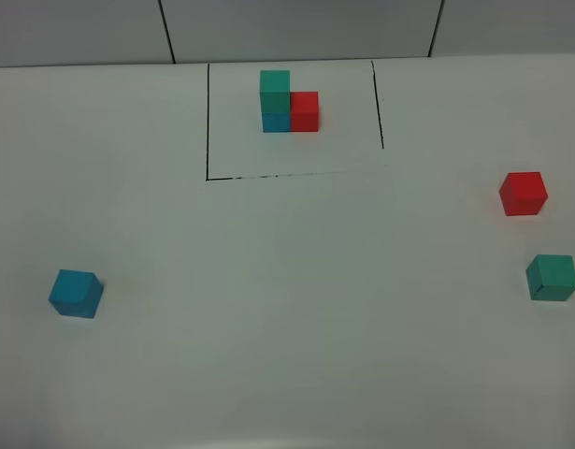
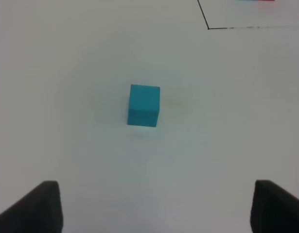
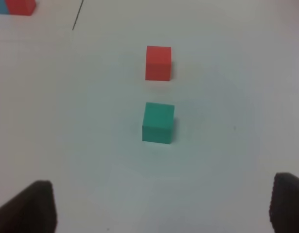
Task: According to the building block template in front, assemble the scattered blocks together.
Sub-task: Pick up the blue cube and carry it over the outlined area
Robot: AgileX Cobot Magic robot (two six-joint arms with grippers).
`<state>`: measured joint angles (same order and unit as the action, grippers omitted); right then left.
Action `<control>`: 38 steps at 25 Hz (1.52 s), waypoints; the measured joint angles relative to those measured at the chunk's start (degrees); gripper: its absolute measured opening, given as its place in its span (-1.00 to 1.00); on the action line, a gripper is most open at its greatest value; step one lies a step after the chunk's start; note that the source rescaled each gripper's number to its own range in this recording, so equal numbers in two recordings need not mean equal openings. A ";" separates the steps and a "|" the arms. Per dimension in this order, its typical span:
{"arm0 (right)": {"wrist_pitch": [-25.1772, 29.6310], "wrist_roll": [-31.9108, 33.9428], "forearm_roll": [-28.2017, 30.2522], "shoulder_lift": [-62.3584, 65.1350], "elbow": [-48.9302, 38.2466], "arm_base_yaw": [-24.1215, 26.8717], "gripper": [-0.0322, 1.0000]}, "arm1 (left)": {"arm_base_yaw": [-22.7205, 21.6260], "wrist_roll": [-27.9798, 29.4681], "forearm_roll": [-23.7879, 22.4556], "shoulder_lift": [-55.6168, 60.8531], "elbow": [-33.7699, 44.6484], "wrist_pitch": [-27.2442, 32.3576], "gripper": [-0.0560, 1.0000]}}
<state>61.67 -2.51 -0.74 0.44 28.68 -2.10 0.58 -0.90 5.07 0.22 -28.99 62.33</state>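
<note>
The building block template (image 1: pixel 289 101) stands at the back inside a thin black outline (image 1: pixel 208 122): green on blue, red alongside. A loose cyan-blue cube (image 1: pixel 77 293) lies at the left; it also shows in the left wrist view (image 2: pixel 144 105). A loose red cube (image 1: pixel 523 194) and a teal-green cube (image 1: pixel 552 278) lie at the right, and both show in the right wrist view, red (image 3: pixel 158 62) and green (image 3: pixel 158 122). My left gripper (image 2: pixel 154 206) is open and empty, short of the blue cube. My right gripper (image 3: pixel 159 206) is open and empty, short of the green cube. Neither gripper shows in the exterior view.
The white table (image 1: pixel 287 309) carries only the cubes. A grey wall with dark seams (image 1: pixel 165 28) runs along the back edge. A corner of the outline (image 2: pixel 207 26) shows in the left wrist view.
</note>
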 joint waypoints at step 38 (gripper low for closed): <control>0.00 0.00 0.00 0.00 0.00 0.00 0.64 | 0.00 0.41 -0.93 -7.38 -1.85 -6.00 1.00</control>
<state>61.67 -2.51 -0.74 0.44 28.68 -2.10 0.58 -0.49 4.13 -7.16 -30.84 56.33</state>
